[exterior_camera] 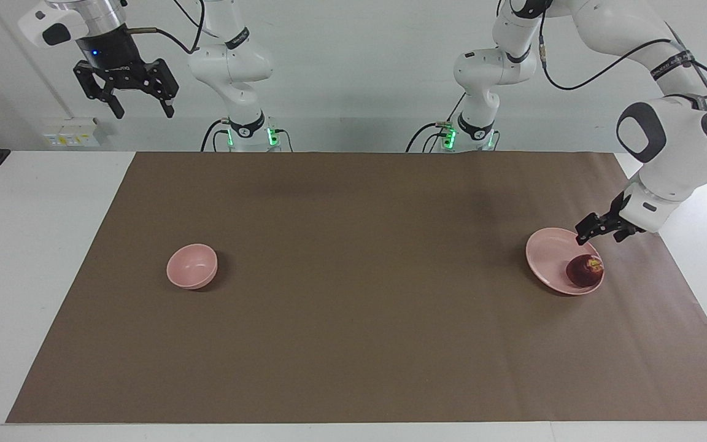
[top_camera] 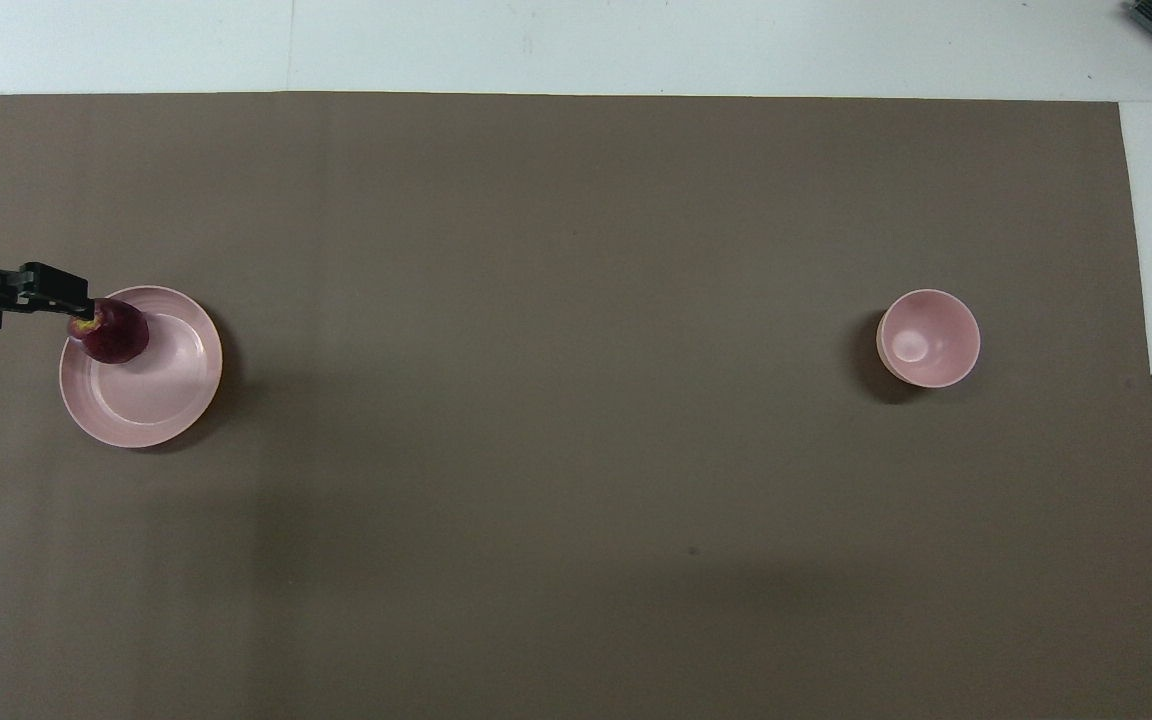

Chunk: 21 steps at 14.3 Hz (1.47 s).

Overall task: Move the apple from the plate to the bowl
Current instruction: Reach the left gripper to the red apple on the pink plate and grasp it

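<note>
Approach to the apple [exterior_camera: 585, 271] is the step in hand: nothing has been grasped yet, and the fruit is seen lying on the plate [exterior_camera: 553, 255], at roughly 4 o'clock of the plate's centre in the facing view and at roughly 10 o'clock of it in the overhead view, close against the low rim. The plate is set toward the left arm's end of the table, while the bowl [exterior_camera: 192, 266] is set well apart from it toward the right arm's end, at about the same nearness to the robots. The left gripper [exterior_camera: 599, 228] is held low over the rim of the plate at about 1 o'clock of the apple in the facing view, its fingers spread apart with nothing between them, and it is judged to be near the fruit but not touching it. The right gripper [exterior_camera: 139, 108] is kept raised and waiting off the mat at the right arm's end, its 2 fingers likewise spread and empty. For the next move, the left gripper would need to be brought the rest of the way down and centred so that 1 finger passes each side of the apple, clear of the plate's rim; only then should the fingers be closed, and a lift and a long carry to the bowl would follow
</note>
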Available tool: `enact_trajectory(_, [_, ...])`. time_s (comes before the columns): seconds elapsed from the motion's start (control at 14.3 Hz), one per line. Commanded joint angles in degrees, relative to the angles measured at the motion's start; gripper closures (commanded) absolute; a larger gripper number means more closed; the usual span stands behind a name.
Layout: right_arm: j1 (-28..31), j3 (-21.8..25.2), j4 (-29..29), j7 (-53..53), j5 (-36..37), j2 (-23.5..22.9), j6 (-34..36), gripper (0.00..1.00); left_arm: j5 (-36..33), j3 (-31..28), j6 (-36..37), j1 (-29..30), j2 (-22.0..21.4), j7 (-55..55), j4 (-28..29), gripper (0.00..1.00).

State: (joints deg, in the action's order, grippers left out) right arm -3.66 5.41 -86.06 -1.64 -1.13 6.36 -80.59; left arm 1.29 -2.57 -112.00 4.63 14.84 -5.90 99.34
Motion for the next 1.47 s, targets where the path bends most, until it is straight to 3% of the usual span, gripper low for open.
enact_trajectory(0.0, [-0.56,-0.14,-1.47,-1.26,-0.89,0.23,-2.55,0.0,-0.76,0.55,-6.0,1.69,0.62,-2.35,3.56,0.0])
enact_trajectory(0.21, [-0.64,-0.14,-2.61,-1.26,-0.89,0.75,-2.91,0.0,-0.76,0.55,-13.31,3.53,1.5,-5.08,7.18,0.0])
enact_trajectory(1.19, [-0.47,-0.05,-3.23,-1.61,-0.89,1.02,-2.56,0.0,-0.67,0.64,-22.64,2.05,4.75,-4.56,11.76,0.0])
enact_trajectory(1.26, [-0.47,-0.05,-3.32,-1.61,-0.89,1.02,-2.56,0.0,-0.67,0.64,-22.73,1.96,5.28,-4.3,11.76,0.04])
enact_trajectory(1.4, [-0.47,-0.05,-3.32,-1.61,-0.89,1.11,-2.47,0.0,-0.67,0.64,-22.56,2.57,5.28,-3.86,11.5,0.75])
